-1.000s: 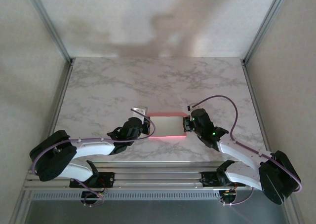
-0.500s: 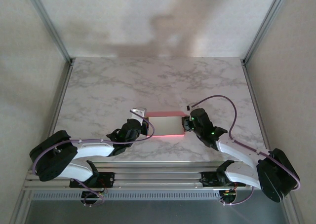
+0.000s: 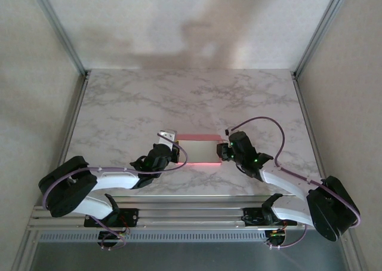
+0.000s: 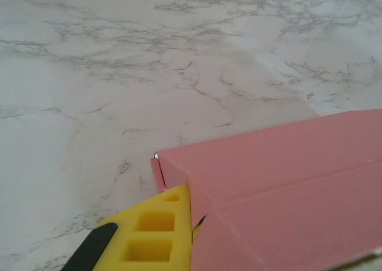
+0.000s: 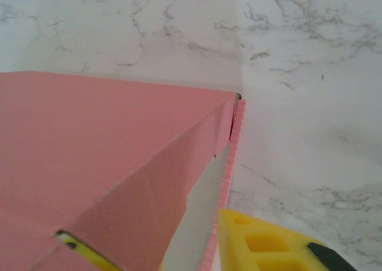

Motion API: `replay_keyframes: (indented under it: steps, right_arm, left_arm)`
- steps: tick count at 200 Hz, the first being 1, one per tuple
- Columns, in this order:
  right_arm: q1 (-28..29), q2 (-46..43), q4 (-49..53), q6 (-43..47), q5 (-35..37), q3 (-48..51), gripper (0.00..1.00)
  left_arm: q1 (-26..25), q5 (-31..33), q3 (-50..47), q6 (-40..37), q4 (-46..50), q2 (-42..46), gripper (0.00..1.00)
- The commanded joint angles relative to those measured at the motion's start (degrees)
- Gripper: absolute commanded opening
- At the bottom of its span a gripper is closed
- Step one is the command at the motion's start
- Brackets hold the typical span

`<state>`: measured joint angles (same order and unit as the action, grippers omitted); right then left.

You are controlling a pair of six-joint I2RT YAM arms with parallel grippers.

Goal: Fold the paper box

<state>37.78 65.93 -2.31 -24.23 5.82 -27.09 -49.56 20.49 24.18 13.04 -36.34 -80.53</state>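
I have the paper box (image 3: 200, 150) lying near the front middle of the marble table (image 3: 179, 98), between the two arms. From overhead its top face reads pale with a pink rim along the far and near edges. The left gripper (image 3: 172, 155) is pressed up against the box's left end and the right gripper (image 3: 223, 151) against its right end. On the left wrist camera the box (image 4: 286, 181) is pink with a crease running across its upper face. One yellow finger (image 4: 149, 238) sits just outside the corner wall, touching it. The second finger is behind the card, and that jaw is closed. On the right wrist camera the box (image 5: 101, 139) shows a pink top flap sloping down over a white inner face, with the thin pink end wall standing upright. One yellow finger (image 5: 256, 244) is outside that wall, and a sliver of the other finger (image 5: 74, 242) peeks from under the flap well to the left, so the right jaws stand apart, straddling the end wall. A purple cable (image 3: 262, 120) loops over the right arm.
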Motion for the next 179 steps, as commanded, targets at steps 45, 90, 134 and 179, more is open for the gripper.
replay_keyframes:
  steps: [45, 90, 134, 179]
  right_arm:
    - [-0.4, -6.2, 11.9, 1.2, -9.1, -2.4, 0.65]
    - [-0.3, -6.8, 19.9, 2.7, -13.4, -6.3, 0.85]
    - [-0.3, -7.8, 26.7, 4.6, -14.7, -12.3, 0.9]
    - [-0.4, -10.7, 32.3, 5.4, -15.3, -18.9, 0.91]
  left_arm:
    - [0.2, 1.8, 0.3, -1.5, -2.2, -1.6, 0.01]
    - [0.4, 2.0, 0.6, -1.5, -1.8, -1.9, 0.01]
    - [0.8, 2.2, 0.7, -1.9, -1.4, -1.9, 0.01]
    - [0.9, 1.8, 0.8, -1.9, -1.3, -1.9, 0.01]
